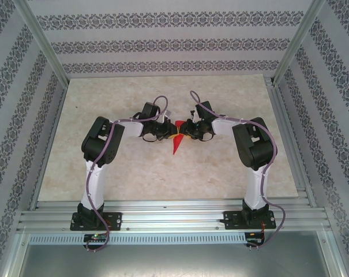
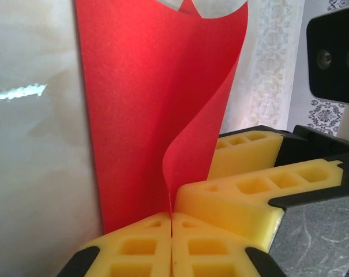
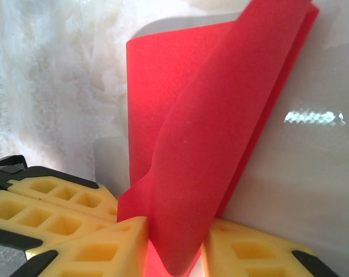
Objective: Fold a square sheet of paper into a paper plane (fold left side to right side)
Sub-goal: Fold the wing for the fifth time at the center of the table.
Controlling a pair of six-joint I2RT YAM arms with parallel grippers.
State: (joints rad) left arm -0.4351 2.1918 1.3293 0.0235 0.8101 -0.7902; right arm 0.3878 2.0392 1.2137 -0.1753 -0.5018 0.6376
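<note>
Sheet of paper (image 1: 175,138), bright red, is in the middle of the table (image 1: 134,179), right between the two grippers. One pointy end aims back at the arm bases. Its long way runs from near to far, so the grippers come at it from its two sides. The left gripper (image 1: 165,137) is on its left and the right gripper (image 1: 187,137) is on its right, and both are just as close. In the left wrist view the yellow pads (image 2: 134,248) are squeezed together with the paper's edge pinched in the crack. In the right wrist view the pads (image 3: 99,251) grip a curled bit of paper too, maybe more loosely. One side of the paper is lifted and bends over the other. To make the fold, I think the left side has to go across to the right and lie flat.
</note>
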